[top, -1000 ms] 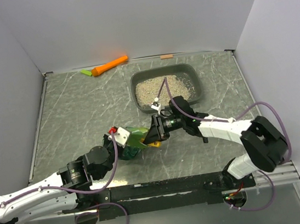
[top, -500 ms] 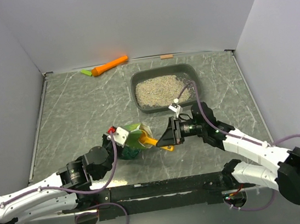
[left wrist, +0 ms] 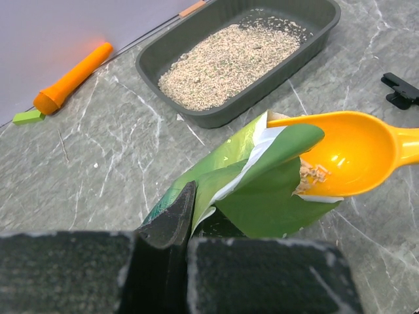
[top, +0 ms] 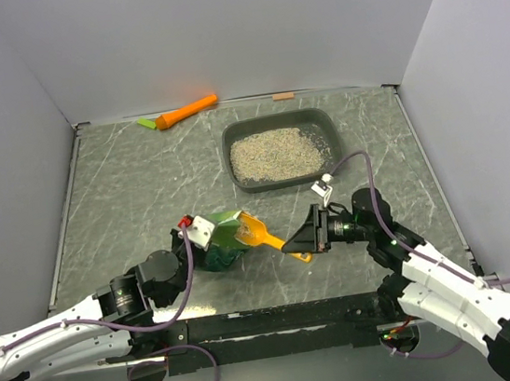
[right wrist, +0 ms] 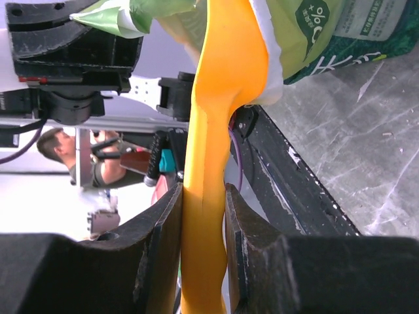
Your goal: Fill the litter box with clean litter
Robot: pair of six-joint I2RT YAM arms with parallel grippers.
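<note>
The dark grey litter box (top: pixel 325 125) stands at the back right, with a layer of beige clean litter (top: pixel 275 155) in it; both also show in the left wrist view, the litter box (left wrist: pixel 314 40) and the litter (left wrist: pixel 229 62). My left gripper (top: pixel 207 239) is shut on the green bag (top: pixel 226 241), holding its mouth open (left wrist: pixel 262 190). My right gripper (top: pixel 297 240) is shut on the handle of an orange scoop (top: pixel 263 235). The scoop bowl (left wrist: pixel 347 157) sits at the bag's mouth with a few granules in it. In the right wrist view the scoop handle (right wrist: pixel 216 163) is clamped between the fingers.
An orange cylinder (top: pixel 185 112) with a small green piece (top: pixel 146 124) lies at the back wall. A small black clip (left wrist: pixel 399 90) lies on the table right of the bag. White walls close in the table on three sides.
My right arm has swung back from the bag towards the right and front. The scoop has drawn part-way out of the bag's mouth. The left gripper has kept its hold on the bag.
</note>
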